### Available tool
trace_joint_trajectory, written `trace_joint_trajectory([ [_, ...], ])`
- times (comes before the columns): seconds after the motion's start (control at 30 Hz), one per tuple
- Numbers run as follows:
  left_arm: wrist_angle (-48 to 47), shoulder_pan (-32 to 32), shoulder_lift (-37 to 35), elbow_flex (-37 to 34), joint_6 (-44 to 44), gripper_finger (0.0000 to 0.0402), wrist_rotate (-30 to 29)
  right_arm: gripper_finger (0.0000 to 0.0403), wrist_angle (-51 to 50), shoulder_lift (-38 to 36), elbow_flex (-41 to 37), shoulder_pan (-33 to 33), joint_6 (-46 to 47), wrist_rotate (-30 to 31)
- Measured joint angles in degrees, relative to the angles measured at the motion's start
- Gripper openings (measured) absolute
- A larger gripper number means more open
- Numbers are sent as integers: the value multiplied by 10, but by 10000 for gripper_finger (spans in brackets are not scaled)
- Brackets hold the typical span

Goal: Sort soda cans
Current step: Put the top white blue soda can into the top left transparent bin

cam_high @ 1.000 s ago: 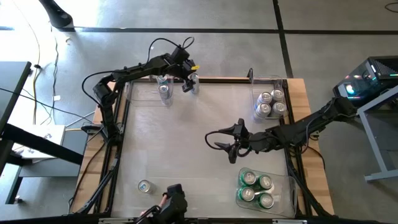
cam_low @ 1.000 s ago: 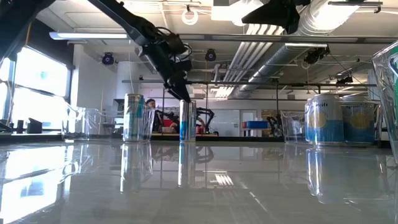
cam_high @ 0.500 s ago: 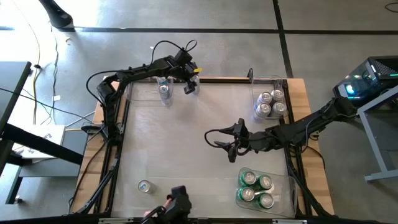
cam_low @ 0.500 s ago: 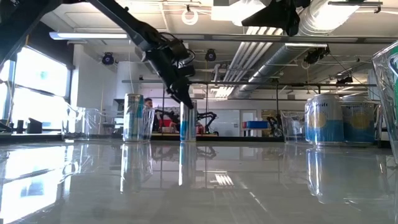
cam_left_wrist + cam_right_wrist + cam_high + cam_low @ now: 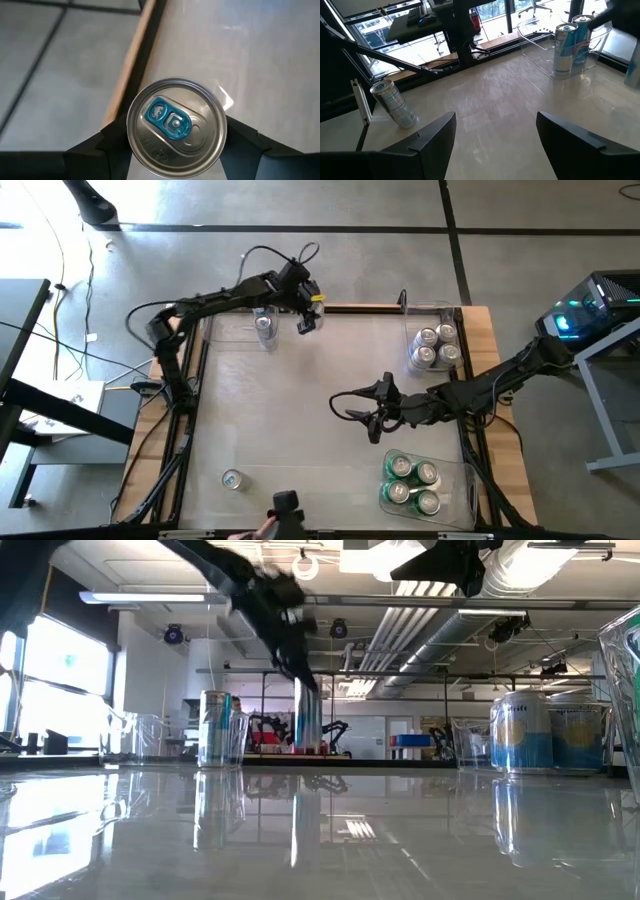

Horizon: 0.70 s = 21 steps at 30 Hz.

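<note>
My left gripper is at the table's far edge, shut on a slim silver-and-blue soda can with a blue tab, beside a clear bin. That bin has two more cans standing in it. My right gripper hovers open over the table's middle right, touching nothing. A lone can stands near the left near corner. Silver cans fill the far right bin, and green cans fill the near right bin. My left gripper pinches the can's upper body just under its rim between the two fingers, one on each side. The fingers come from above, pointing down. The can stands upright in the hold, lifted clear of the table.
The three clear bins sit along the far and right sides. The wooden table edge runs right beside the held can. A dark object held by a person's hand shows at the near edge. Bare tabletop lies between the arms.
My left gripper has shut on the can, risen a little and lifted it off the table at the far edge; the can stays upright. The dark object at the near edge has shifted about.
</note>
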Motion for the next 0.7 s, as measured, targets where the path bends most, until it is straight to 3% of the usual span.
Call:
trace_joint_trajectory([
  [0.2, -53, -30, -118, 0, -19, 222, -88, 272, -7, 0, 0, 0, -5, 0],
  [0.37, -133, -41, -225, 1, -69, 222, -215, 272, -21, 0, 0, 0, -5, 3],
  [0.47, -185, -19, -268, 1, -105, 222, -266, 272, -24, 0, 0, 0, -10, 3],
  [0.7, -256, 100, -302, -30, -173, 222, -277, 272, -24, 0, 0, 3, -11, 3],
])
